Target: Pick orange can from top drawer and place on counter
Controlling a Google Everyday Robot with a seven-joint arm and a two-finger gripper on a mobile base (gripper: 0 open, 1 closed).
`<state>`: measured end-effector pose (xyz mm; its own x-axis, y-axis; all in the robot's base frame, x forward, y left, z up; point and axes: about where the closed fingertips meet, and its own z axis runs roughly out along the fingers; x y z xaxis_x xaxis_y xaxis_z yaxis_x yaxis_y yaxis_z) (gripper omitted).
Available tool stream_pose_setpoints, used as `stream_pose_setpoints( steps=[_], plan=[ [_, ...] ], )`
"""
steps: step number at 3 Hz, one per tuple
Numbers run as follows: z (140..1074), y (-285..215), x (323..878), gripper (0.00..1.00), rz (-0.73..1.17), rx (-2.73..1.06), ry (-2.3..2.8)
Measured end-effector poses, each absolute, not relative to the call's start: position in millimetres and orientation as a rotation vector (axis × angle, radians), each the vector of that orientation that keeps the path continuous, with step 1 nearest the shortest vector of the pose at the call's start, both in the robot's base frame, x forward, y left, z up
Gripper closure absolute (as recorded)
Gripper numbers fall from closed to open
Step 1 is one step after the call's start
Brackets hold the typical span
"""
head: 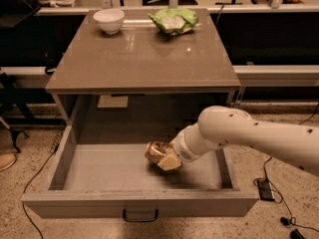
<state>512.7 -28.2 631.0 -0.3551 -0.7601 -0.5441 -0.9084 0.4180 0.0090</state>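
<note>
The orange can (154, 150) lies tilted in my gripper (167, 160), a little above the floor of the open top drawer (139, 202), right of its middle. The gripper is shut on the can's right end, and my white arm reaches in from the right over the drawer's right wall. The drawer is pulled fully out, with its dark handle (140, 215) at the front. The grey-brown counter (144, 59) sits above and behind the drawer.
A white bowl (109, 20) and a green-and-white chip bag (173, 20) stand at the counter's far edge. A pale paper (112, 101) lies at the drawer's back left. Cables and a small dark device (263, 188) lie on the floor to the right.
</note>
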Motion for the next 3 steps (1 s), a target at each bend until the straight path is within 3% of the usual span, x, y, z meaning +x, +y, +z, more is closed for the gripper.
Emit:
stream_pose_setpoints(
  steps=[1,2,3],
  plan=[
    [685,-57,534,1.0,0.384,-1.373,2.126],
    [748,-97,557,1.0,0.327,-1.335,2.026],
    [769,-102,568,1.0,0.297,-1.336,1.98]
  ],
)
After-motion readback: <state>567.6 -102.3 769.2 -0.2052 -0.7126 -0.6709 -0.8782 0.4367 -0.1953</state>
